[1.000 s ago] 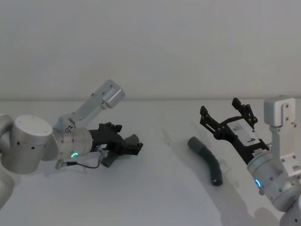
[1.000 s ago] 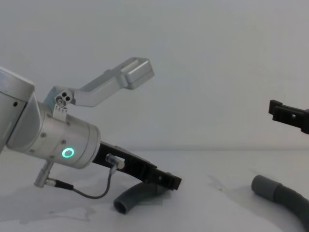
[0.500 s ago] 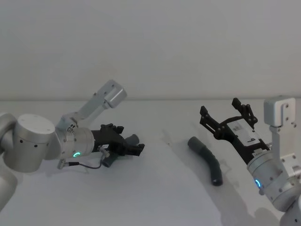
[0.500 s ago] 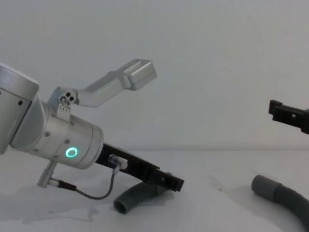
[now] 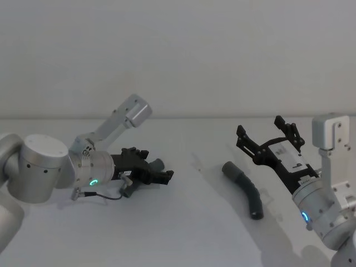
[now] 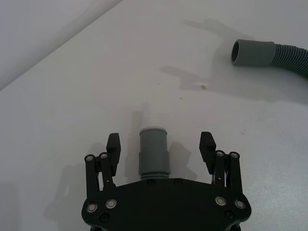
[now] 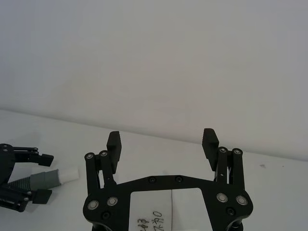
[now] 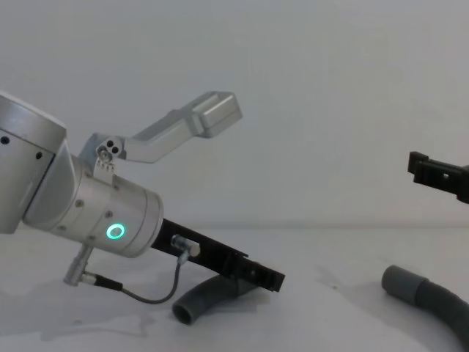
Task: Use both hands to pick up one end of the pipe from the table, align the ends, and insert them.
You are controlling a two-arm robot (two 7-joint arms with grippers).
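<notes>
- White, matte and flat, the desk (image 5: 189, 228) carries both pieces of the pipe, well apart from each other: one on the robot's left, one on its right.
- The silver cylindrical left arm (image 5: 47, 175), with its green ring light, reaches low across the desk toward the middle.
- The black two-finger right claw (image 7: 161, 136) hangs above the desk, spread wide with nothing in it. The longer piece lies below it and toward the robot's left.
- The black two-finger left claw (image 6: 160, 140) is also spread, with a finger on each side of the short piece's cuff and a clear gap on both sides. It grasps nothing yet.
- The longer dark grey ribbed hose (image 5: 246, 188) rests on the desk in a gentle bend, its smooth open cuff (image 6: 250, 52) turned toward the left claw.
- The short, curved dark grey ribbed hose (image 8: 204, 299) lies under the left claw. Its smooth cuff (image 6: 154, 161) runs straight out along the claw's reach, so closing the fingers should catch it squarely across its width.
- The cuff's pale whitish tapered tip (image 7: 70, 174) pokes out just past the fingertips, roughly toward the other piece.
</notes>
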